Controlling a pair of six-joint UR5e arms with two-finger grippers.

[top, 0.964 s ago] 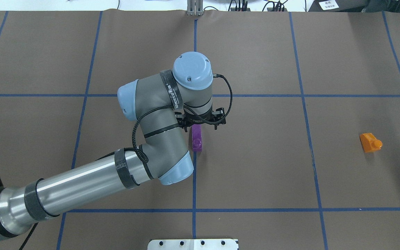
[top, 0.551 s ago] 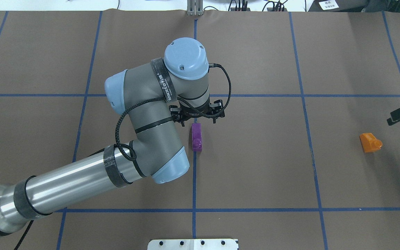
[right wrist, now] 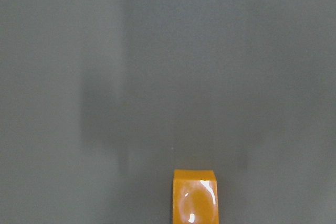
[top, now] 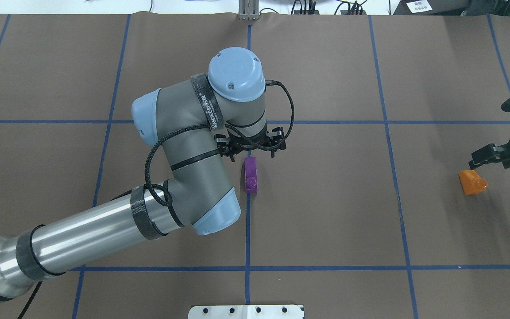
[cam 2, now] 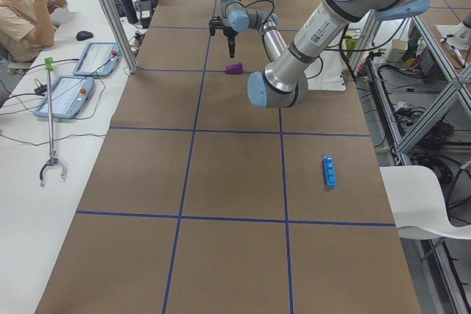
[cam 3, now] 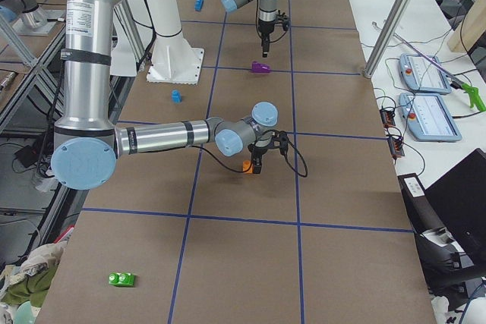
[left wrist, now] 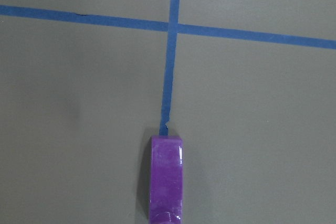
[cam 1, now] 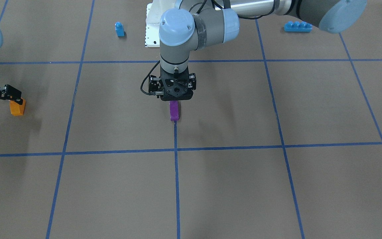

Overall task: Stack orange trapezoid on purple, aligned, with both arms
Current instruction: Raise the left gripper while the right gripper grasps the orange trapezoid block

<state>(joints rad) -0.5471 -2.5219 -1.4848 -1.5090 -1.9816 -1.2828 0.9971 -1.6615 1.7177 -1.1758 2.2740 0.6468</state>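
Note:
The purple brick (top: 250,176) lies on the brown mat on the centre blue line, also seen in the front view (cam 1: 174,111) and at the bottom of the left wrist view (left wrist: 166,179). My left gripper (top: 251,151) hangs above it and clear of it; its fingers are hidden under the wrist. The orange trapezoid (top: 472,182) lies at the right of the mat, also seen in the front view (cam 1: 17,107) and the right wrist view (right wrist: 194,198). My right gripper (top: 503,153) is close beside it and apart from it; its fingers are open.
A small blue single-stud brick (cam 1: 119,29) and a long blue brick (cam 1: 297,26) lie near the robot's white base plate (cam 1: 151,33). A green brick (cam 3: 121,279) lies at the mat's near right corner. An operator (cam 2: 22,12) sits beside the table.
My left arm has risen a little over the purple brick. My right gripper has come in from the right edge toward the orange trapezoid.

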